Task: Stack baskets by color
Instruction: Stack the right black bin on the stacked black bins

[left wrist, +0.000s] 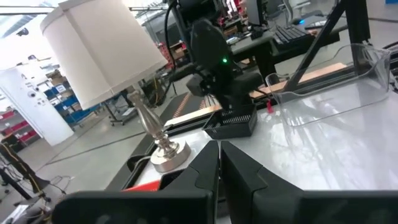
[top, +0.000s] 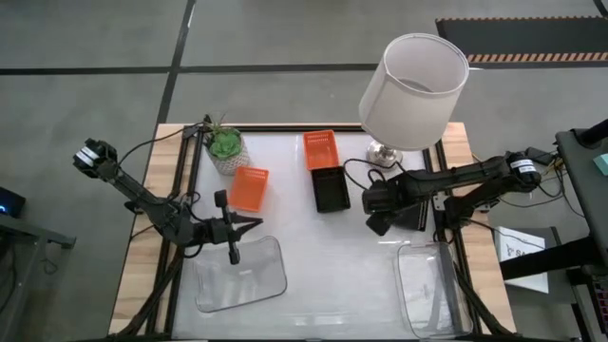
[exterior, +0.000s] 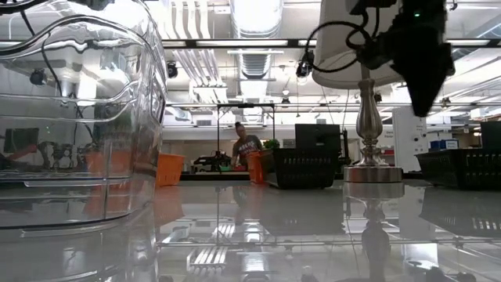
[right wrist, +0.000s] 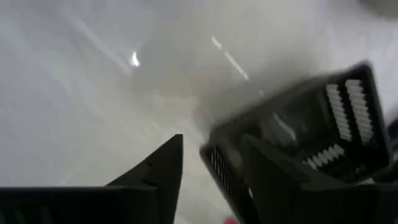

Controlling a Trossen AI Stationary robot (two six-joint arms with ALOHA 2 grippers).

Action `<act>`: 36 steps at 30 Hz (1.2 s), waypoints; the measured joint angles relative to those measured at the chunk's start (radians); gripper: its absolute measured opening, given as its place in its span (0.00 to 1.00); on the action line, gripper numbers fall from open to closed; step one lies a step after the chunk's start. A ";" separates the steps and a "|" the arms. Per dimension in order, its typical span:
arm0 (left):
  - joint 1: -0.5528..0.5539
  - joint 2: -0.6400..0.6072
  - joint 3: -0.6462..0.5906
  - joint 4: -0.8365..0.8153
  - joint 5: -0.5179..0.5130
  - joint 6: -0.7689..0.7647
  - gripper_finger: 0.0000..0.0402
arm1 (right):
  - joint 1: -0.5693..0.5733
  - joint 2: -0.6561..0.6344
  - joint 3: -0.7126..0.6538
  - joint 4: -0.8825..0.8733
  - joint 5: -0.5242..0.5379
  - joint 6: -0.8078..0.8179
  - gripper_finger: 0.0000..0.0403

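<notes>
Right gripper [top: 380,211] hangs near the table's [top: 294,294] right edge, jaws parted; in the right wrist view the fingers hang above a black perforated basket [right wrist: 311,130], which stands on the table, not gripped. Bare glossy tabletop lies ahead of these jaws. Left gripper [top: 249,224], jaws clenched and empty, hovers just behind a clear tray [top: 242,274]. Ahead of it lie a second black basket [top: 330,188] and an orange basket [top: 321,149], long axes front to back; another orange basket [top: 249,188] sits tilted.
</notes>
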 joint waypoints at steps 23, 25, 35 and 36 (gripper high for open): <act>0.000 0.001 -0.002 -0.026 0.002 0.016 0.00 | 0.012 0.076 -0.156 0.089 -0.095 -0.066 0.46; 0.000 0.001 -0.002 -0.027 0.002 0.016 0.00 | 0.012 0.092 -0.159 0.102 -0.095 -0.073 0.45; 0.000 0.001 -0.002 -0.050 0.003 0.014 0.00 | 0.012 0.182 -0.159 0.116 -0.069 -0.084 0.37; 0.000 0.001 -0.002 -0.051 0.003 0.014 0.00 | 0.012 0.190 -0.159 0.116 -0.069 -0.084 0.35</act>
